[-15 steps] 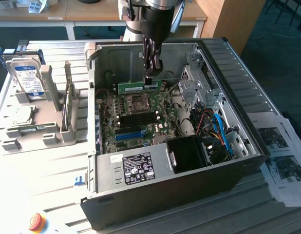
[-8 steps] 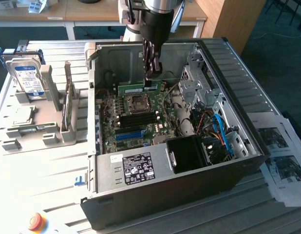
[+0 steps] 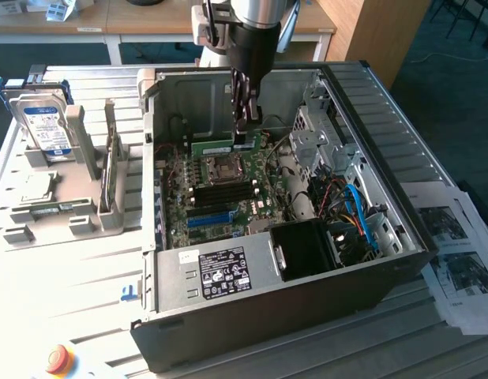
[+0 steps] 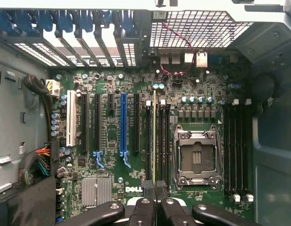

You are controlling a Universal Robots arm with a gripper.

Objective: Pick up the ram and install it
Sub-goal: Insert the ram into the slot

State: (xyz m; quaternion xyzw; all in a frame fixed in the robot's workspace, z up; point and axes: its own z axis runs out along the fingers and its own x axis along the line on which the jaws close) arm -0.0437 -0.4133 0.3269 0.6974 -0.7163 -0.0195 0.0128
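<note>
Here we see the gripper (image 3: pixel 245 136) pinched narrow on the ram (image 3: pixel 212 147), held edge-down above the black memory slots (image 4: pixel 163 141) beside the empty CPU socket (image 4: pixel 195 155), apparently to line it up with one.

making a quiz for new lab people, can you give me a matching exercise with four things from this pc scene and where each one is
Things
1. ram
2. hard drive
3. red button
4. printed sheets

Places
A. lying to the exterior view's right of the case
B. gripped in the fingers above the motherboard
C. standing in the grey holder, to the exterior view's left of the case
D. near the exterior view's bottom left corner

Pairs: 1-B, 2-C, 3-D, 4-A
</note>
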